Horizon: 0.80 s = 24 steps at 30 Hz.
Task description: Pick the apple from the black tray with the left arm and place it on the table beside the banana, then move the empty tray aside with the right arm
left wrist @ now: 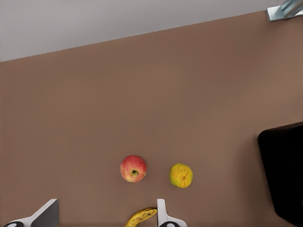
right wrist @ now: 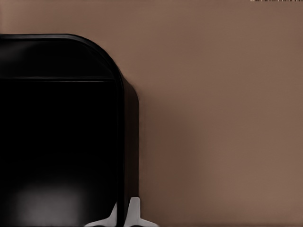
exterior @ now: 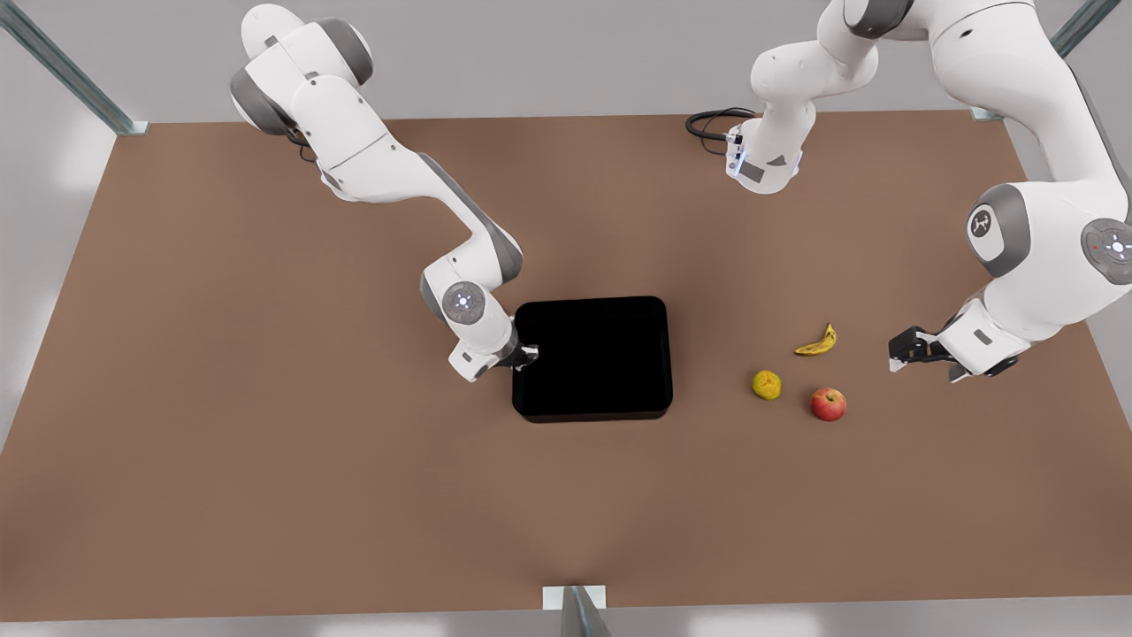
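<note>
Red apple (exterior: pixel 829 403) w/ yellow blush, tiny stem, on table (exterior: pixel 265 398) near banana (exterior: pixel 817 342), beside yellow-green fruit (exterior: pixel 767 384). Left gripper (exterior: pixel 900 352) nearby, wide open, empty. Right gripper (exterior: pixel 525 355) pinching black tray (exterior: pixel 592 357) rim, nearly closed. Tray empty, glossy.

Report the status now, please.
Right end effector shut on black tray rim. Left end effector open near banana. Apple on table. Nothing obstructing.
</note>
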Available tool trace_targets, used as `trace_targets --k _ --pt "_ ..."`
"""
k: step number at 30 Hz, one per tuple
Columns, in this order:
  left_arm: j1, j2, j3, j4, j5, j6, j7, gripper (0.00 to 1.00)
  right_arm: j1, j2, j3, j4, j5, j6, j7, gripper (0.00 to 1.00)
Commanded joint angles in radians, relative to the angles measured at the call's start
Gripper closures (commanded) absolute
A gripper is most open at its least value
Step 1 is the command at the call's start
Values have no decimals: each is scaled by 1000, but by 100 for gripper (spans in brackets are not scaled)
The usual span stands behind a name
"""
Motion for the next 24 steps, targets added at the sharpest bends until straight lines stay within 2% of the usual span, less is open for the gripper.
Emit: trace_targets --k 1,6,8,9,15,24 --pt "0 -1 0 2 1 0 25 0 0 -6 0 1 -17 -13 24 94" --pt "0 -1 0 2 2 0 26 0 -34 -188 -20 51 -14 -338 -104 95" --pt "0 -1 0 2 1 0 25 0 -34 -254 -58 51 15 -444 -186 95" --pt "0 -1 0 2 1 0 28 0 -34 -290 -104 51 71 -506 -281 95" --pt "-2 -1 -2 2 2 0 23 0 -35 -382 -342 78 82 -793 -686 95" --pt "1 -1 -2 2 1 -2 23 0 -50 -331 -695 120 154 -850 -1239 96"
